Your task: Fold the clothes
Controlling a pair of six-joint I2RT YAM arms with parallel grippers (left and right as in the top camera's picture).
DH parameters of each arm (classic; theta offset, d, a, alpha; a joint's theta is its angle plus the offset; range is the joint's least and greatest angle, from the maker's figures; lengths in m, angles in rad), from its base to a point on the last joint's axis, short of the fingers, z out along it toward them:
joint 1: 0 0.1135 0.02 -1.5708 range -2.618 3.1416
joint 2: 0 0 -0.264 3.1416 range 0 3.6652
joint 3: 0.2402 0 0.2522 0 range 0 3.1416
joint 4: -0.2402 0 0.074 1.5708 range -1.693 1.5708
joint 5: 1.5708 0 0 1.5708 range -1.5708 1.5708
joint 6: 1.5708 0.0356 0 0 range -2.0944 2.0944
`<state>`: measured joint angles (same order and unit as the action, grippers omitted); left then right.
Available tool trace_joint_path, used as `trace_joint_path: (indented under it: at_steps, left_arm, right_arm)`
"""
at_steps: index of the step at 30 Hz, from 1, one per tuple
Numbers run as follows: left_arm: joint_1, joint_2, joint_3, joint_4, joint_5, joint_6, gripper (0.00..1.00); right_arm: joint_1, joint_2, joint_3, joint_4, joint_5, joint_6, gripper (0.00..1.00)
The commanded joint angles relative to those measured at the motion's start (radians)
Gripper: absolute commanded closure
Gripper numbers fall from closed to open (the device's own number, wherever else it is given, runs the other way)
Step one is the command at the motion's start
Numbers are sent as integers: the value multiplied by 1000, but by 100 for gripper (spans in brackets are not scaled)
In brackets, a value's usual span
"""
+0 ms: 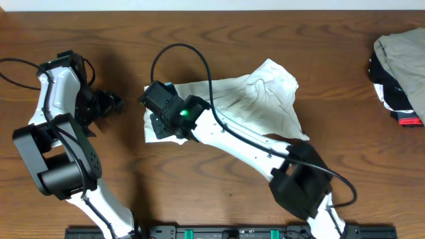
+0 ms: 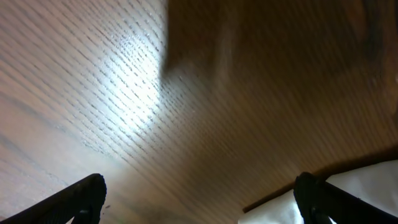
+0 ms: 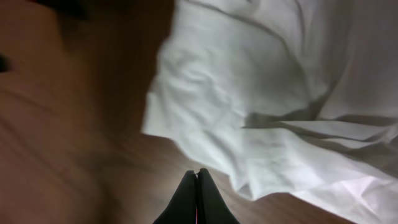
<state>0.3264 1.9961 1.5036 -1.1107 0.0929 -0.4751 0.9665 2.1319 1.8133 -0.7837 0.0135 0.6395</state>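
Note:
The clothes, a white wrinkled T-shirt, lie crumpled in the middle of the table. My right arm reaches across them, and my right gripper hangs over their left edge. In the right wrist view that gripper is shut with nothing between its fingers, over bare wood just short of the cloth. My left gripper stands open a little to the left of the shirt. In the left wrist view it has only wood between its fingers, and a corner of the white cloth shows beside the right finger.
A heap of beige-grey, black and red garments sits at the table's far right edge. Brown wooden tabletop surrounds the shirt. A black cable loops over the shirt's upper left.

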Motion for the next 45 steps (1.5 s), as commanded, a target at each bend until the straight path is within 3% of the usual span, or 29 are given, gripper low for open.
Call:
trace_joint_path:
  at_steps: [1,14,30,45]
  left_arm:
    - [2,-10,-8,-6,-19,-5,2]
    - [2,-10,-8,-6,-19,-5,2]
    - [2,-10,-8,-6,-19,-5,2]
    - [2,-10,-8,-6,-18,30,2]
  right_arm:
    - [-21,75,5,-6,-50,3,99]
    - [-18,179,5,-17,-61,3,99]
    - [-21,185,9,-93,208,0,99]
    - [-31,185,234,-297,332,-51,96]
